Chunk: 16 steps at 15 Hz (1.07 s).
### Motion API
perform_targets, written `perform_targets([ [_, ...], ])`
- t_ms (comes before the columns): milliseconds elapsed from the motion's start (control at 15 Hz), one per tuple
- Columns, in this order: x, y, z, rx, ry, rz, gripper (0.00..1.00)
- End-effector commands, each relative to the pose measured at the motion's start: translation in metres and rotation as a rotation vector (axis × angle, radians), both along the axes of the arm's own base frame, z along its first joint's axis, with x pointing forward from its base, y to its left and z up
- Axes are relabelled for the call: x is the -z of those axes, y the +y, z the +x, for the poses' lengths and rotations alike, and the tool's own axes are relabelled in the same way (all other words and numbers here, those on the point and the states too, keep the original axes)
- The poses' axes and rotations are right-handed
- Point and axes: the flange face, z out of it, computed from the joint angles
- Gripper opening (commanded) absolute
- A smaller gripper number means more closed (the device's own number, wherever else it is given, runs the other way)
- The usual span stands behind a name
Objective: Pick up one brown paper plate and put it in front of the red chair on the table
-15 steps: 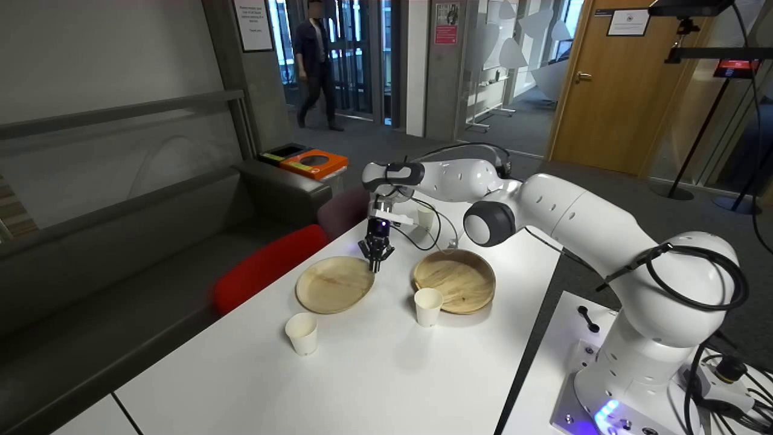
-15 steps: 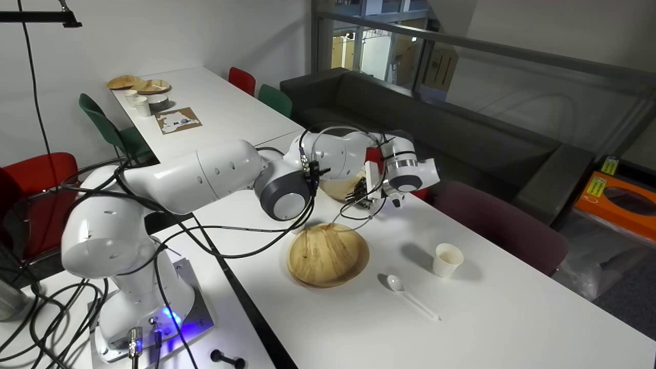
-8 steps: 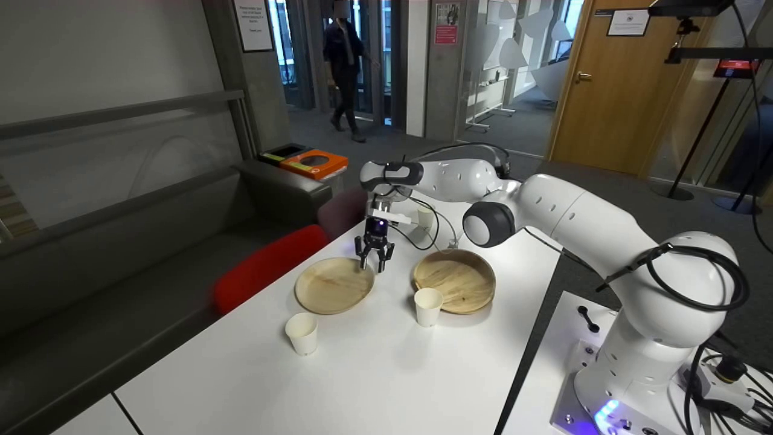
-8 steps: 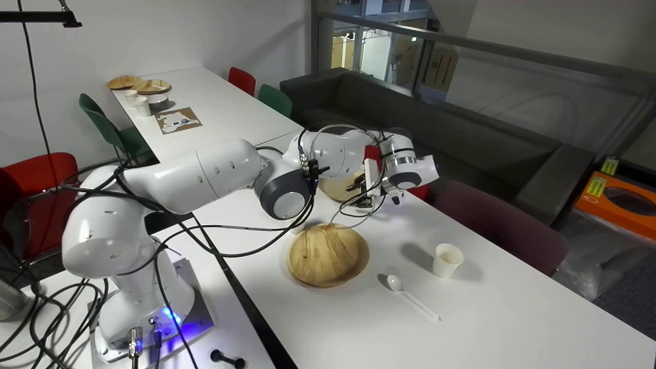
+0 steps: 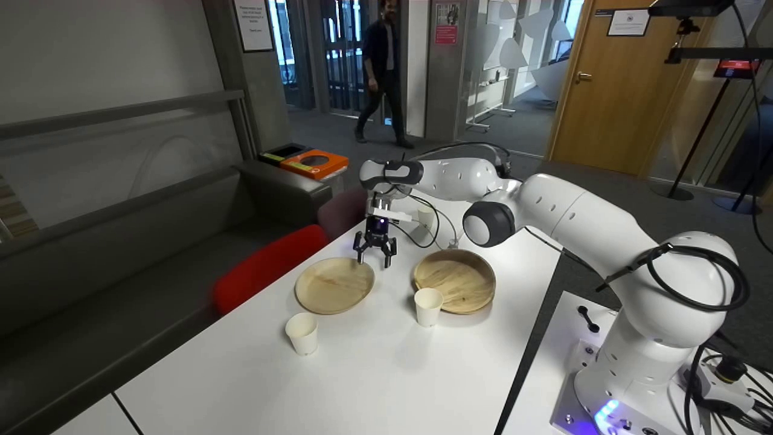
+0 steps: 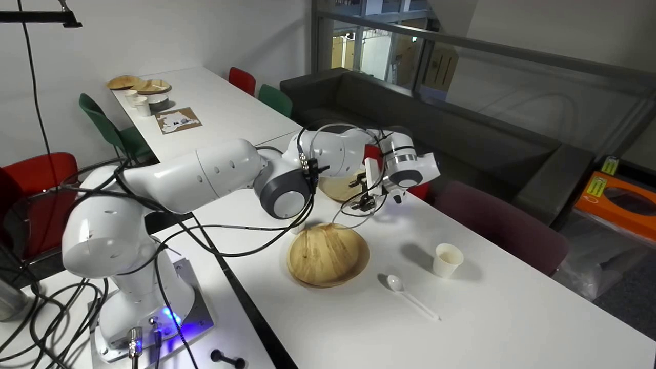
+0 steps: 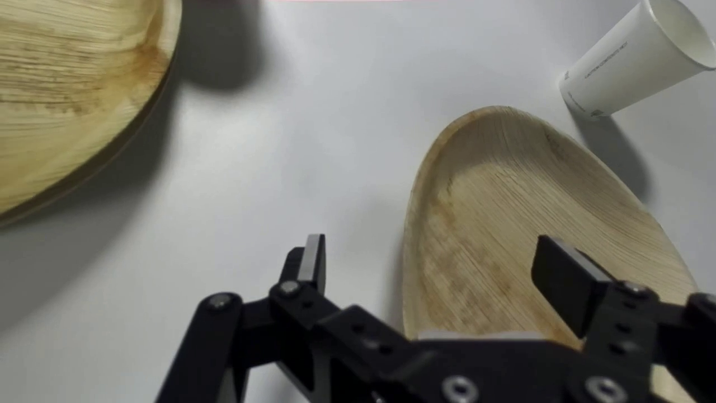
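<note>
The brown paper plate [image 5: 334,287] lies flat on the white table [image 5: 362,386], close to the edge where the red chair [image 5: 266,263] stands. My gripper [image 5: 374,262] is over the plate's far rim, its two fingers spread wide with nothing gripped. From the wrist view, the plate [image 7: 481,224] has its rim running through the gap of the gripper [image 7: 432,252]: one finger is above the plate, the other outside it over the table. The arm partly covers the plate [image 6: 338,189] and the red chair [image 6: 373,152] in an exterior view.
A thicker stack of tan plates [image 5: 454,278] sits nearer the robot base, a white cup [image 5: 428,307] against its rim. Another white cup [image 5: 302,333] stands beside the single plate. Further along are a cup [image 6: 448,260] and a white spoon [image 6: 410,298]. Cables hang from the arm.
The fingers, together a second ago at the plate's rim, have parted wide. The gripper has risen slightly, while the plate stays in place. A person in the background has walked to the right.
</note>
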Motion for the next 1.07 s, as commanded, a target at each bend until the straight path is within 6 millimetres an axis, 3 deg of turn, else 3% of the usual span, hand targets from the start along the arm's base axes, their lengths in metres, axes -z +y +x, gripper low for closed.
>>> perform_targets([
  [0, -0.052, -0.025, 0.005, -0.087, -0.071, -0.145, 1.00],
  [533, -0.158, -0.098, -0.007, -0.321, -0.185, -0.379, 1.00],
  [733, -0.184, -0.117, -0.015, -0.417, -0.211, -0.400, 1.00],
  [1000, -0.204, -0.135, -0.024, -0.567, -0.223, -0.415, 1.00],
])
